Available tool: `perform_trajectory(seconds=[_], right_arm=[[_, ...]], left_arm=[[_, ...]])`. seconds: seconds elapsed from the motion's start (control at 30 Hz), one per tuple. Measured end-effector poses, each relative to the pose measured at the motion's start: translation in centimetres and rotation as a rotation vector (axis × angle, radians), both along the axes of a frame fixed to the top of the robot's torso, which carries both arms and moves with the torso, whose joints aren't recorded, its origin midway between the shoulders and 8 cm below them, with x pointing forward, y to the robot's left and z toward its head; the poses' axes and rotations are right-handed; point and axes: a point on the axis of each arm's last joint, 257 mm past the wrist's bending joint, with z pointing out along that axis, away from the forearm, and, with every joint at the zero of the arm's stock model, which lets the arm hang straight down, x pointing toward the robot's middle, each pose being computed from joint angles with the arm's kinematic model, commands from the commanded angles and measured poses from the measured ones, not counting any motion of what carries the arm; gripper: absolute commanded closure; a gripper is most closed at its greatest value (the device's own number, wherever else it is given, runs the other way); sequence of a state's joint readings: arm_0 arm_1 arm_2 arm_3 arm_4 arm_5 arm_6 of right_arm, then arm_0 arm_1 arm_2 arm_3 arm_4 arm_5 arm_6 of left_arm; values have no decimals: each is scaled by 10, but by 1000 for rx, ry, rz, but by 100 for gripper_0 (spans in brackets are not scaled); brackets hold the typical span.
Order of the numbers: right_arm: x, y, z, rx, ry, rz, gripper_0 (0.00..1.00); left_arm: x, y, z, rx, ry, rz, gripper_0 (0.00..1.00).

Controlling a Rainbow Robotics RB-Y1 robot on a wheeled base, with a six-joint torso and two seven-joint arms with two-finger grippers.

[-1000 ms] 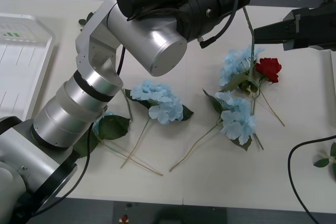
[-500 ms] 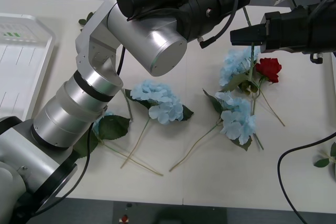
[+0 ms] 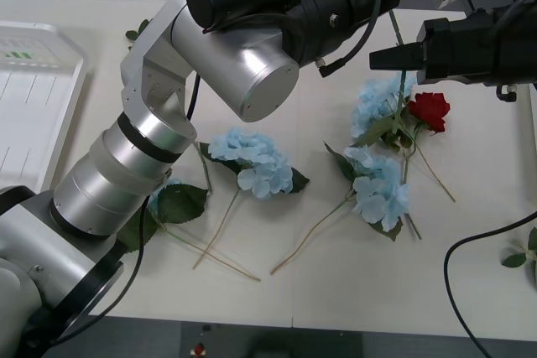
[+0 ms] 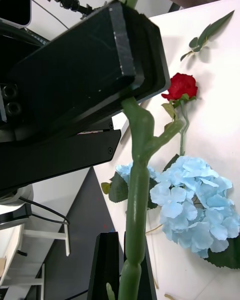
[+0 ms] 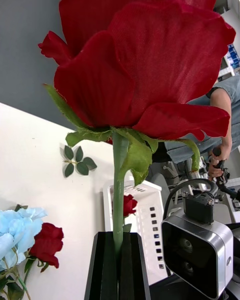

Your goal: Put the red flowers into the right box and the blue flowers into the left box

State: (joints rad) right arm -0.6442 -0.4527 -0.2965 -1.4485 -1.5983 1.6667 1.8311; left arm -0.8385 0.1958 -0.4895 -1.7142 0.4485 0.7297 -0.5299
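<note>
Near, on the white table point(image 3: 336, 282): blue flowers point(image 3: 252, 161) spread out, with a red rose point(image 3: 430, 111) touching the right ones. Farther back, up in the air: a second red rose point(image 5: 135, 65), stem pinched tight in the left gripper point(image 5: 119, 270). Right gripper point(image 3: 376, 58) closed on the same stem; left box point(image 3: 33, 123) far left.

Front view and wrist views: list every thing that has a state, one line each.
left gripper: shut on the held rose's stem
right gripper: looks shut on the same stem
held rose: off the table, gripped by both arms
second rose: lying on the table, ungripped
blue flowers: lying on the table, none boxed
left box: no flowers in its visible part
</note>
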Motion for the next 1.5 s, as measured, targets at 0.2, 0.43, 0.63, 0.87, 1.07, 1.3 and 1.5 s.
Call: perform_trajectory(seconds=[0.2, 0.43, 0.63, 0.87, 1.07, 1.3, 1.5], right_arm=[[0, 0, 0, 1, -1, -1, 100], [3, -6, 5, 14, -9, -16, 100], [2, -10, 7, 15, -11, -19, 100], [-5, -44, 9, -45, -16, -30, 100], [-5, -102, 7, -106, -11, -132, 100], [-1, -201, -21, -293, 65, -345, 100], [5, -305, -42, -361, 221, -584, 100]], left_arm=[[0, 0, 0, 0, 0, 0, 0], [0, 0, 0, 0, 0, 0, 0], [0, 0, 0, 0, 0, 0, 0], [0, 0, 0, 0, 0, 0, 0], [10, 18, -6, 30, 0, 26, 0], [3, 102, -10, 166, 130, 64, 0], [-11, 185, 1, 176, 212, 88, 0]])
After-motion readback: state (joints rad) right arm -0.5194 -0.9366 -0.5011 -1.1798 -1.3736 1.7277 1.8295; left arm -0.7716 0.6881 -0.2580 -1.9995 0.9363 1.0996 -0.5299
